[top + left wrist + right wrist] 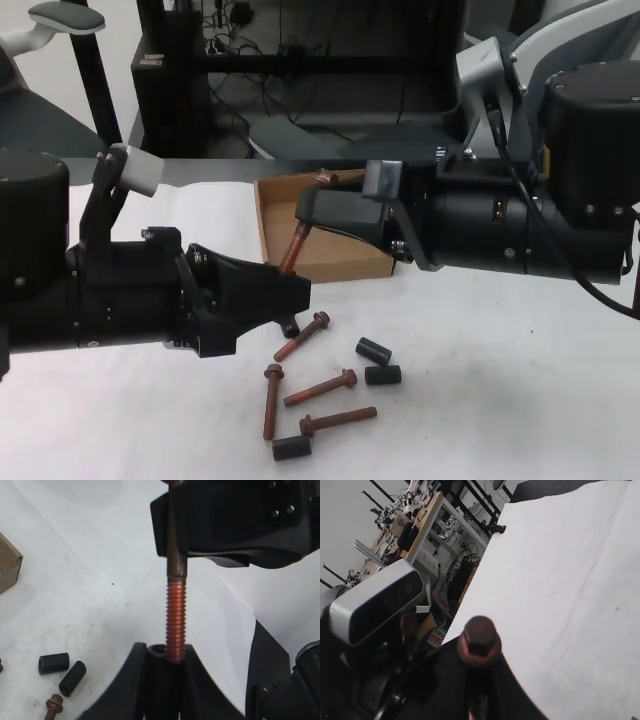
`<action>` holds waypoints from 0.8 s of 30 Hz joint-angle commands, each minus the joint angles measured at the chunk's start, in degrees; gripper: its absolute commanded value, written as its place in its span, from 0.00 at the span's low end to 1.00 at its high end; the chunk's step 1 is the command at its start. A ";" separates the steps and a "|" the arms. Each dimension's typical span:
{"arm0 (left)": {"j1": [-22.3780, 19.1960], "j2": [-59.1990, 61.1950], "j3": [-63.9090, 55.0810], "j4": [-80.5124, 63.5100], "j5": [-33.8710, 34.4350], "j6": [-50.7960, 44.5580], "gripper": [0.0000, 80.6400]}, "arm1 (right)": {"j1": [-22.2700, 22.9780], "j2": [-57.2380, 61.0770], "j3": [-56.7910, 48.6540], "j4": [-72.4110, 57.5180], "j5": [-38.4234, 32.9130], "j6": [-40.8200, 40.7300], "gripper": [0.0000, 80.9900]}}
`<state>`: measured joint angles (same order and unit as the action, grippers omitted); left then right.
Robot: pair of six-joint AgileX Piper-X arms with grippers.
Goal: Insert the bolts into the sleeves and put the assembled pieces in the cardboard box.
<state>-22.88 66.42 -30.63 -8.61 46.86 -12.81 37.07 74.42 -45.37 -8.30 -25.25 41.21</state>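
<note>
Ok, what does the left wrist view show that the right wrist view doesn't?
Left wrist view: the threaded tip of the bolt meeting the sleeve in the left gripper, two loose sleeves, the cardboard box corner. Right wrist view: the bolt's head end-on, a cluttered room behind. Both: the bolt held by the right gripper, the white bench.

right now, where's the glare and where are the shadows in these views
High view: bench evenly bright, faint shadows by the loose bolts. Left wrist view: held bolt well lit, left fingers dark. Right wrist view: bench glares white, bolt head and right fingers in shadow.
</note>
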 commanded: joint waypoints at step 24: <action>-1.69 -0.51 -0.61 1.91 -2.31 4.26 0.02 | -1.12 -0.12 -0.48 -0.14 0.01 0.48 0.01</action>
<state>-24.43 66.42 -30.63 -6.02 45.82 -9.81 36.22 74.42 -45.37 -8.03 -24.73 41.61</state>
